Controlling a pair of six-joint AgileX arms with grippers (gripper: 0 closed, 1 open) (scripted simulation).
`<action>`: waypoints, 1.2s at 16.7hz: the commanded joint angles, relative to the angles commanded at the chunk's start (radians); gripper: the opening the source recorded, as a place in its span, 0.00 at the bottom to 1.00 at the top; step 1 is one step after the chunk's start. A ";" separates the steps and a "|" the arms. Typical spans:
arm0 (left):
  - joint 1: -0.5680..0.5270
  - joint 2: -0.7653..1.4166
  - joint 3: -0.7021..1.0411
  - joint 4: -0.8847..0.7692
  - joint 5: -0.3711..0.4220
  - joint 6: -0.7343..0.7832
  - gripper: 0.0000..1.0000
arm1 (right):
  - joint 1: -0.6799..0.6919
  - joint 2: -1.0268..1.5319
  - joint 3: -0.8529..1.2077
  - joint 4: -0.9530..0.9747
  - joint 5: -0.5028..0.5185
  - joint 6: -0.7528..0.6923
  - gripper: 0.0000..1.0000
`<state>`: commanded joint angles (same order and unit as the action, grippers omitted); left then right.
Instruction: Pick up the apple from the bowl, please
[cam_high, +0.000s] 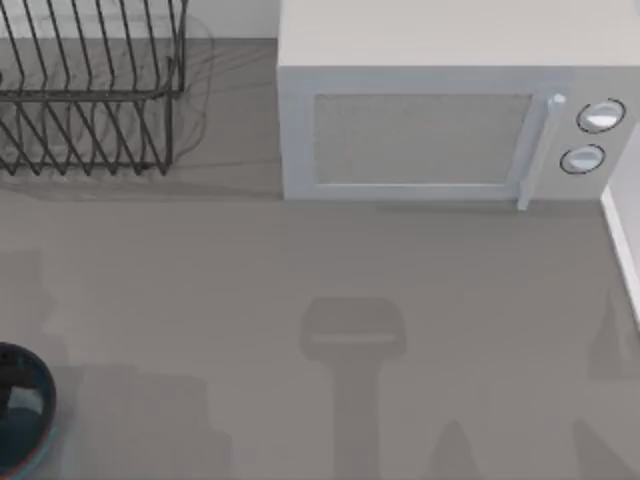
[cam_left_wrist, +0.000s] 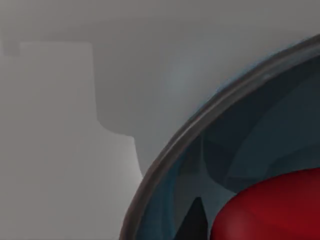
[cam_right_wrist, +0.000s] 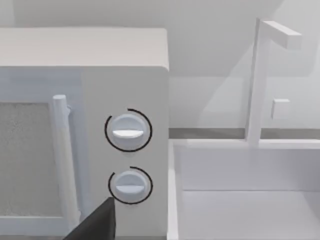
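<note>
Red apple (cam_left_wrist: 270, 210) sitting inside the blue bowl (cam_high: 30, 400) at the table's 8 o'clock edge, left gripper's finger tip (cam_left_wrist: 195, 222) hanging just beside the apple, touching nothing, opening impossible to tell.

Glossy red apple (cam_left_wrist: 270, 210) in a blue bowl (cam_left_wrist: 200, 127) with a brownish rim; white microwave (cam_high: 420, 100), grey table (cam_high: 300, 280), black wire rack (cam_high: 90, 90).
</note>
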<state>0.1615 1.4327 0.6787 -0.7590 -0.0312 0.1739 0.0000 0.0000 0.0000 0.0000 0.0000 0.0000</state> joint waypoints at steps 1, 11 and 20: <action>0.000 0.003 0.042 -0.043 0.000 0.000 0.00 | 0.000 0.000 0.000 0.000 0.000 0.000 1.00; -0.012 -0.025 0.760 -0.808 -0.001 -0.013 0.00 | 0.000 0.000 0.000 0.000 0.000 0.000 1.00; -0.014 -0.056 0.924 -0.974 -0.001 -0.017 0.00 | 0.000 0.000 0.000 0.000 0.000 0.000 1.00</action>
<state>0.1475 1.3770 1.6022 -1.7327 -0.0326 0.1567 0.0000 0.0000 0.0000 0.0000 0.0000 0.0000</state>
